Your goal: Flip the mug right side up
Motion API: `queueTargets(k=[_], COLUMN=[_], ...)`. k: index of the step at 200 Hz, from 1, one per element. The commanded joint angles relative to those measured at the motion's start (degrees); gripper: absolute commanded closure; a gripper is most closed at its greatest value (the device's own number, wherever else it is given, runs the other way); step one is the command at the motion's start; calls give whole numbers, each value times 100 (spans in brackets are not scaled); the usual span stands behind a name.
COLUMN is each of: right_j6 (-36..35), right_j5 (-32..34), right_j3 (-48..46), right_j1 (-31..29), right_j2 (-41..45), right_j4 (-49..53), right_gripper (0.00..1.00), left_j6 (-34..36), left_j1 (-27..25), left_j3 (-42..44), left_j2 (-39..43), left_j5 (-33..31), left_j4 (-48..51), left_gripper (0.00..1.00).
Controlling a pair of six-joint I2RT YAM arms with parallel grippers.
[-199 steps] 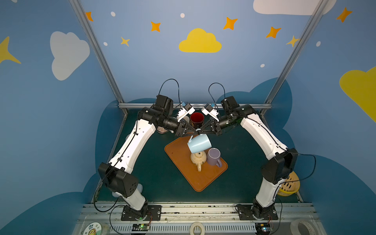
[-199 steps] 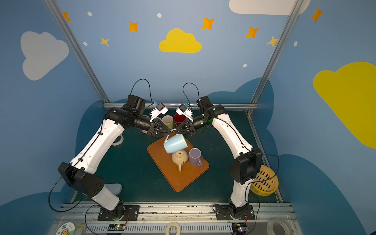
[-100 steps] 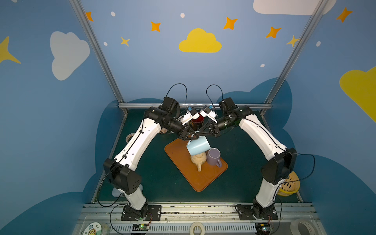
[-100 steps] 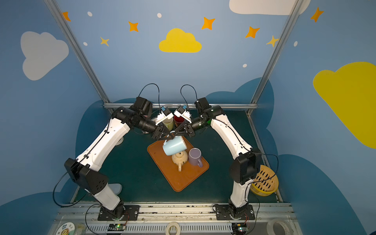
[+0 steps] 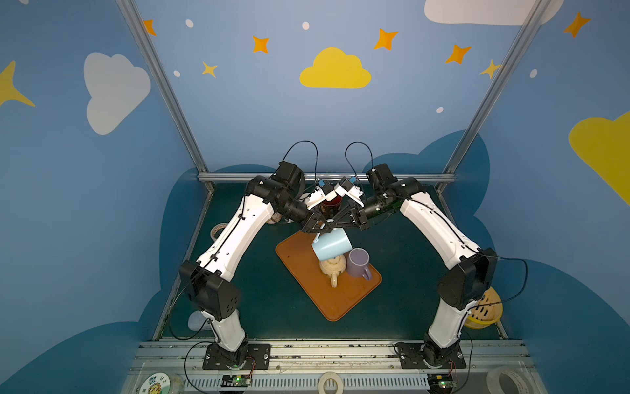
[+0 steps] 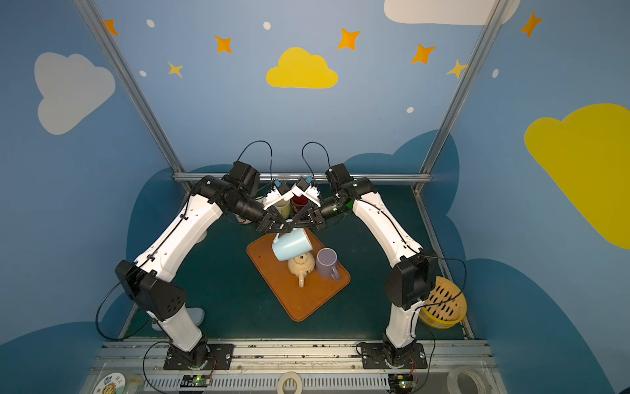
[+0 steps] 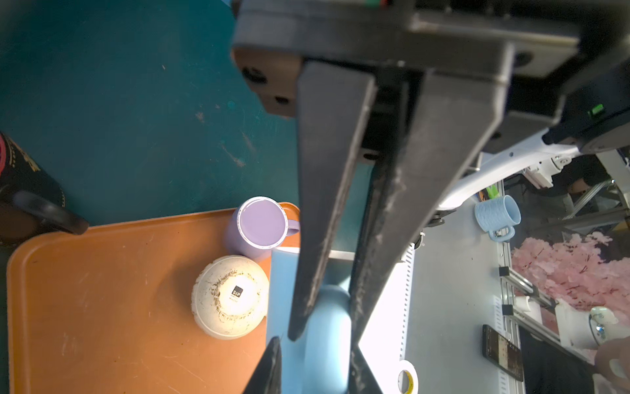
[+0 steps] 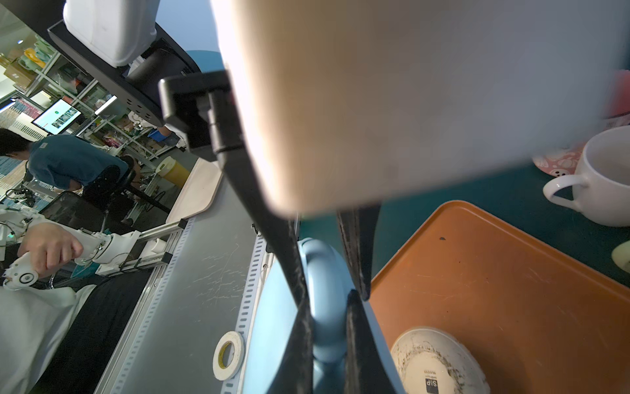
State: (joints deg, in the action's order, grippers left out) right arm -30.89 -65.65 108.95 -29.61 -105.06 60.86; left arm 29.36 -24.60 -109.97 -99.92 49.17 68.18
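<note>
- Off the far left side of the tray (image 5: 306,296), a white cup (image 8: 606,177) sits upright on the green mat (image 5: 259,293).
- Our left gripper (image 7: 325,337) reaches in above the tray's far corner. Its two fingers (image 7: 327,204) press against either side of the handle (image 8: 322,273) of the blue mug (image 5: 332,244), so it looks clamped on to us.
- The blue mug itself hangs in the air over the far end of the tray, tipped well over. We honestly can't tell which way its mouth points.
- Our right gripper (image 8: 332,298) comes in from the opposite side above that same far corner and pinches the same handle. Its fingers are closed tight on it, tips right next to the left gripper's.
- Under the blue mug, around the middle of the tray, a cream mug (image 5: 333,269) sits upside down, with the sticker on its base showing.
- Just to the right of it on the tray, a purple mug (image 5: 357,262) stands upright, its handle pointing toward the tray's near right edge.
- Well off the tray's right side there's a yellow basket (image 6: 443,303).
</note>
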Motion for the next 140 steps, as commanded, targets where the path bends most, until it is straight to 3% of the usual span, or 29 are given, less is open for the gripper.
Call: queueTargets(k=[1,32,83,98,140], right_j6=[-48,-55,250,381,846], right_j5=[-412,-355,-145,-60,120], right_j3=[28,30,15,-13,-339], right_j1=[-19,-26,18,48,194], right_j2=[251,257,240,264,430], right_j4=[-21,-19,-270,-409,-1086], right_gripper=[100,100,100,82,67], left_j6=[161,213,-51,-123,-455], left_j1=[-9,-1,-34,-34,-26], left_j3=[-51,23,443,718,1624], left_j2=[-49,-6,235,413,994], left_j5=[-82,-119,-475,-636,-762], left_j4=[116,60,-667,-1084,-2472], left_gripper=[80,96,97,97,97])
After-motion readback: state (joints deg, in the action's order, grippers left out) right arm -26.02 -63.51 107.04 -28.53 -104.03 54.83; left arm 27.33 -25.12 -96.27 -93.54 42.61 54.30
